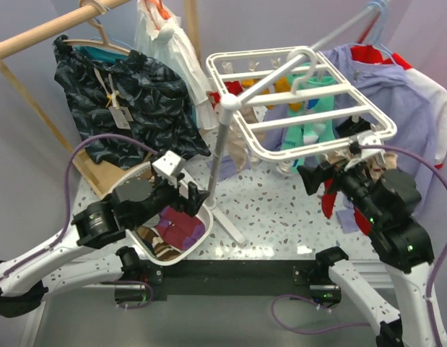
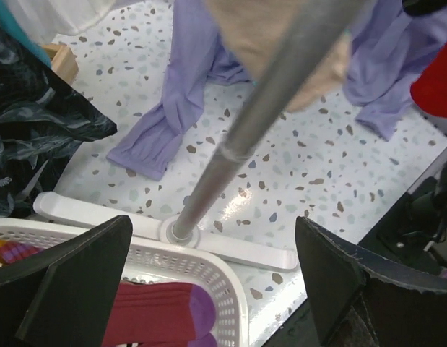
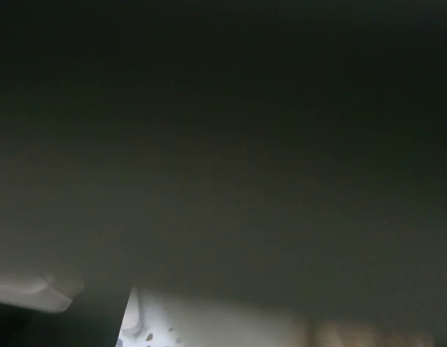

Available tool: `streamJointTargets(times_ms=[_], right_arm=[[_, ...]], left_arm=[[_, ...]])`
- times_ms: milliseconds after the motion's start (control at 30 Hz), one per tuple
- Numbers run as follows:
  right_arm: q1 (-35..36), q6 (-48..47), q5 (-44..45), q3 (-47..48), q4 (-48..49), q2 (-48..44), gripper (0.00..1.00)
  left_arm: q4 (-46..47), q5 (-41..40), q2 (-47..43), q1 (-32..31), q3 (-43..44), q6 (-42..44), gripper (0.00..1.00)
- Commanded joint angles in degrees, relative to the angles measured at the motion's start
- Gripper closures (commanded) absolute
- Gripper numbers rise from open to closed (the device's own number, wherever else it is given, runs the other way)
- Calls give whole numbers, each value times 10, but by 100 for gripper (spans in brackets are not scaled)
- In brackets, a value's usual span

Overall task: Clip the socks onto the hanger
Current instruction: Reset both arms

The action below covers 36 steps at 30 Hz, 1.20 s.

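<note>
A white laundry basket point(image 2: 172, 262) sits beside a metal pole point(image 2: 266, 108), a dark patterned garment point(image 1: 129, 101) hanging behind it.

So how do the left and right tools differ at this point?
The left tool is open and empty, low over the basket beside the pole. The right tool sits high, just under the hanger. The left wrist view is clear, but the right one is nearly black, so the right tool's jaws cannot be read. Both tools are black.
</note>
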Motion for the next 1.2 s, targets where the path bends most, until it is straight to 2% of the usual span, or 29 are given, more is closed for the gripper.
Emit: streamJointTargets(times_ms=[0,100,233,500,767,867,1167], right_arm=[[0,11,-82,46,10,65,2],[0,10,-136,50,17,89,1],[-1,14,-214,40,33,108,1],[-1,20,-305,7,62,107,1],[-1,-5,-249,20,6,55,1],[-1,-18,-190,28,-23,20,1],[-1,-35,9,-7,-46,-138,1]], left_arm=[[101,-11,37,-2,-11,55,0],[152,-30,66,-2,-9,96,0],[186,-103,108,-2,3,131,0],[254,-169,131,-2,-4,140,0],[228,-186,139,-1,17,117,0],[192,-182,118,-1,27,97,0],[-19,-146,6,-1,68,29,0]])
